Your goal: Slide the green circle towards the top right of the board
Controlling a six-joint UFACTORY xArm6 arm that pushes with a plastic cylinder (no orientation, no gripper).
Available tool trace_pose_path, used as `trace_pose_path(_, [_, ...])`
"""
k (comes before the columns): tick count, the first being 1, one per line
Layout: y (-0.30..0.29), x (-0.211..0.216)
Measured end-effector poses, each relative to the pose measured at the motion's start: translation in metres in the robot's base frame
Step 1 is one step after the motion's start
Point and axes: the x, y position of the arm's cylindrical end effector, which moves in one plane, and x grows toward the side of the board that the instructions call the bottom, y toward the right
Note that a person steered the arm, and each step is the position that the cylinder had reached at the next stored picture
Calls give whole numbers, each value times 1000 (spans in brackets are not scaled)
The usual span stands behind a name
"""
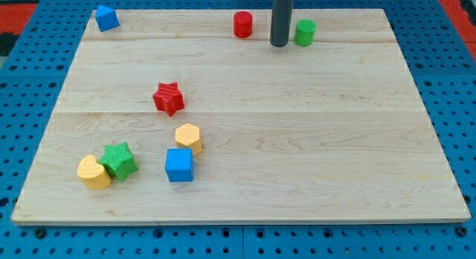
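The green circle [305, 32] stands near the view's top, right of centre, on the wooden board [297, 140]. My tip [279, 45] is the lower end of the dark rod and sits just left of the green circle, a small gap apart. A red circle [242, 24] stands left of the rod.
A blue block [106, 18] sits at the top left corner. A red star [169, 98] lies left of centre. At the bottom left are a yellow hexagon [189, 138], a blue cube [179, 165], a green star [119, 160] and a yellow heart [93, 172].
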Motion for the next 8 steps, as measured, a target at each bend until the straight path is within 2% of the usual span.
trace_pose_path(2, [70, -28])
trace_pose_path(4, [58, -32])
trace_pose_path(6, [79, -42])
trace_pose_path(7, [64, -43])
trace_pose_path(8, [30, -18])
